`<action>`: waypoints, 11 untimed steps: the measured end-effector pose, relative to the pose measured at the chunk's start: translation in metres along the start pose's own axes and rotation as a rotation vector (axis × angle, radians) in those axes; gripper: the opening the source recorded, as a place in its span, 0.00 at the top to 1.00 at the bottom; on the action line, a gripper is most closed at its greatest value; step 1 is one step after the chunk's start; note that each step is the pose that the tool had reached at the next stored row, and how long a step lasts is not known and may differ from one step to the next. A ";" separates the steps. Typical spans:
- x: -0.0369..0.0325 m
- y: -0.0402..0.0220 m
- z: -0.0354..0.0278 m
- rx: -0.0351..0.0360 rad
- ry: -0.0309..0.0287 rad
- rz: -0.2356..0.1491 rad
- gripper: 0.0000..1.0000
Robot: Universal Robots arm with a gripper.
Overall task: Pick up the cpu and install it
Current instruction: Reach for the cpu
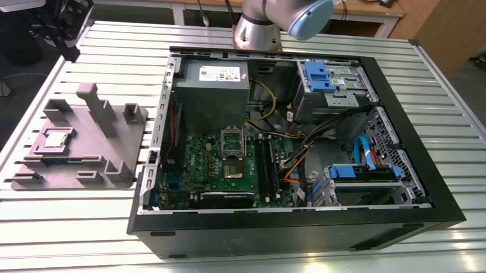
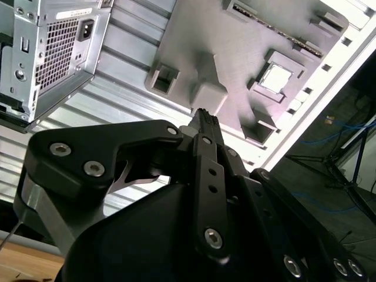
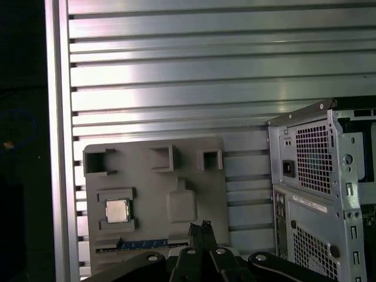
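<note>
1. the cpu [image 1: 58,138] is lying flat in a square recess of the grey plastic tray [image 1: 68,116]. it is a small square chip with a pale, dully shining metal top. the tray is sitting on the exterior view's left, just beside the computer case [image 1: 304,227].
2. the tray is looking matte and moulded, with upright posts and boxy pockets. the table [image 1: 440,79] under it is showing long ribbed aluminium slats with a brushed sheen.
3. in the first wrist view the gripper [image 3: 201,228] is pointing toward the tray, apart from the cpu [image 3: 117,210]. its two black fingers are pressing tip to tip with nothing between them.
4. in the second wrist view the gripper [image 2: 203,114] is appearing side-on, as black angular links studded with round silver bolts.
5. the exterior view is taking in the open case from above: a green motherboard [image 1: 227,165], a grey metal box [image 1: 211,91], blue plastic brackets [image 1: 319,77] and orange and yellow wires [image 1: 292,168]. the silver-and-blue arm [image 1: 266,23] is standing at the far edge.
6. both wrist views are catching the case's back, bare sheet metal punched with fine vent holes around a black power socket [image 3: 288,168].
</note>
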State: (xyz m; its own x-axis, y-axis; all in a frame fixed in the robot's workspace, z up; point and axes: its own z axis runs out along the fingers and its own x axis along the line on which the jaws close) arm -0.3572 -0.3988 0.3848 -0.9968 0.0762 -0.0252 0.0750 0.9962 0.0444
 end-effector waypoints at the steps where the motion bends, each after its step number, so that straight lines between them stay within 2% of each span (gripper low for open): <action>1: 0.0015 -0.0001 0.0001 0.0000 0.0000 0.000 0.90; 3: 0.0067 -0.0005 0.0004 -0.0001 -0.0001 0.000 0.90; 4: 0.0140 -0.0011 0.0007 0.0000 0.0000 0.000 0.90; 11: 0.0237 -0.0018 0.0012 0.0000 0.0000 0.000 0.90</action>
State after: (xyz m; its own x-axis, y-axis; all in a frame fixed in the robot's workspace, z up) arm -0.3809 -0.3988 0.3829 -0.9968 0.0762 -0.0252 0.0751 0.9962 0.0444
